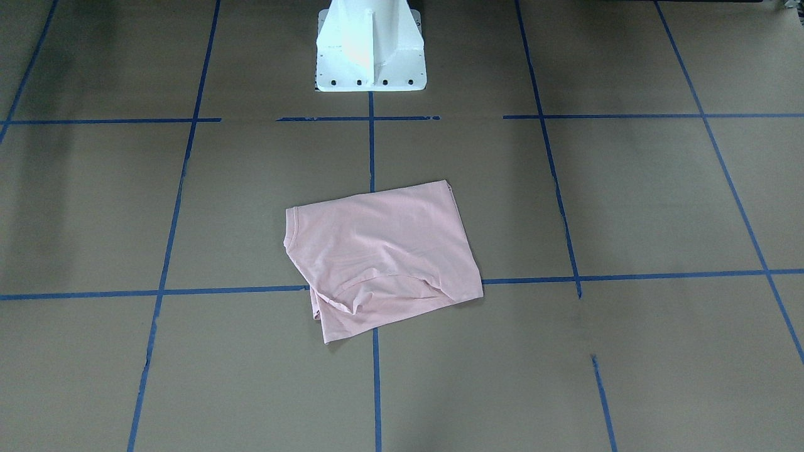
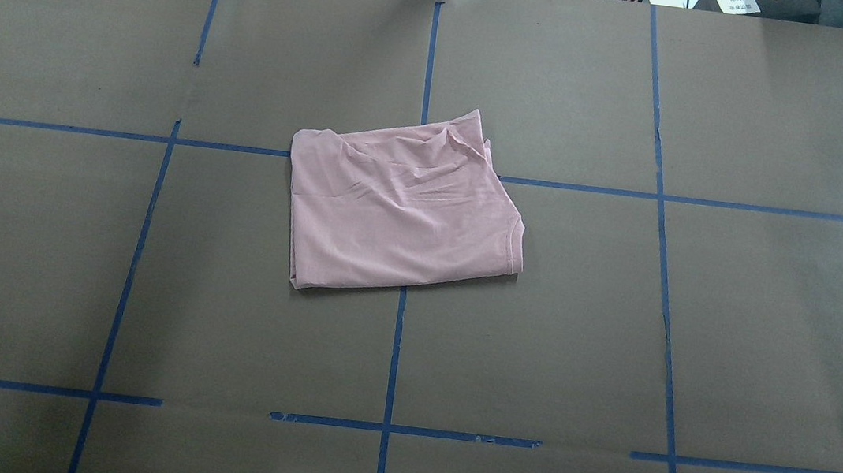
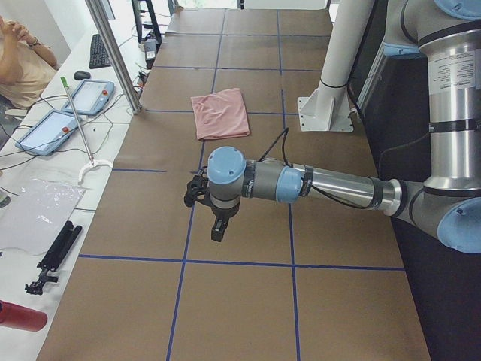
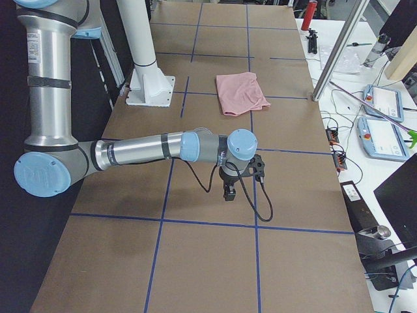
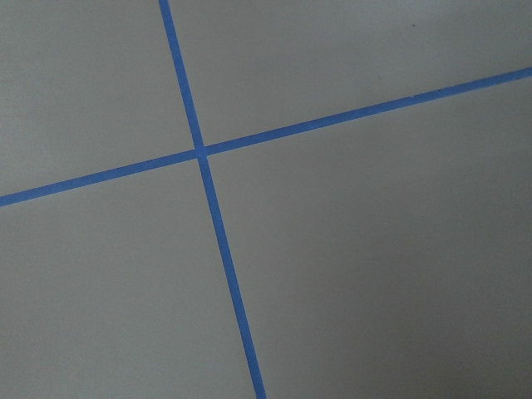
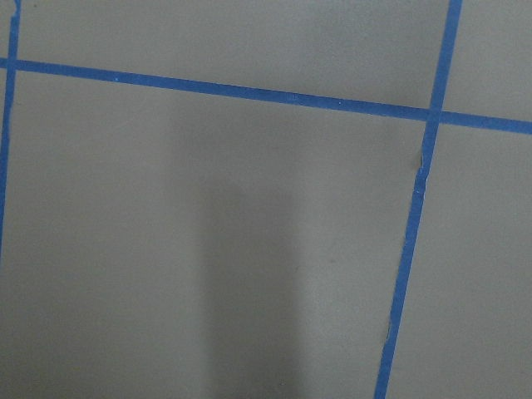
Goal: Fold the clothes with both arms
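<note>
The pale pink T-shirt (image 1: 383, 251) lies folded into a rough rectangle at the table's middle, with no print showing. It also shows in the overhead view (image 2: 401, 210) and in both side views (image 3: 220, 113) (image 4: 240, 92). My left gripper (image 3: 217, 229) hangs over bare table well away from the shirt and shows only in the left side view. My right gripper (image 4: 229, 190) hangs likewise at the other end and shows only in the right side view. I cannot tell whether either is open or shut. Both wrist views show only brown table and blue tape.
The white pedestal base (image 1: 370, 47) stands at the robot's side of the table. Blue tape lines (image 2: 396, 345) grid the brown surface. Teach pendants (image 3: 90, 96) and cables lie on the bench beyond a metal post (image 3: 113, 53). An operator (image 3: 22, 60) sits there.
</note>
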